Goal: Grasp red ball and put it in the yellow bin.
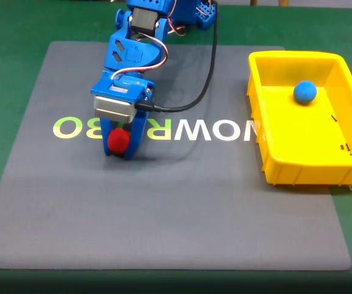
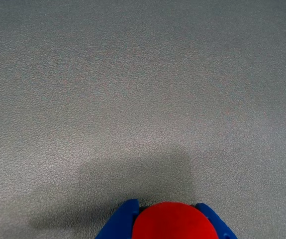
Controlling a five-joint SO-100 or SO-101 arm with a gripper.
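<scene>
The red ball (image 1: 118,140) sits between the blue fingers of my gripper (image 1: 120,149), low over the grey mat at centre left in the fixed view. In the wrist view the red ball (image 2: 171,222) fills the bottom edge, with a blue fingertip (image 2: 119,224) hugging it on each side of my gripper (image 2: 168,226). The gripper is shut on the ball. The yellow bin (image 1: 267,144) stands at the right of the mat, well apart from the gripper.
A blue ball (image 1: 305,92) lies inside the yellow bin near its far wall. A black cable (image 1: 207,73) runs from the arm across the mat. The grey mat (image 1: 163,214) carries pale lettering and lies on a green table.
</scene>
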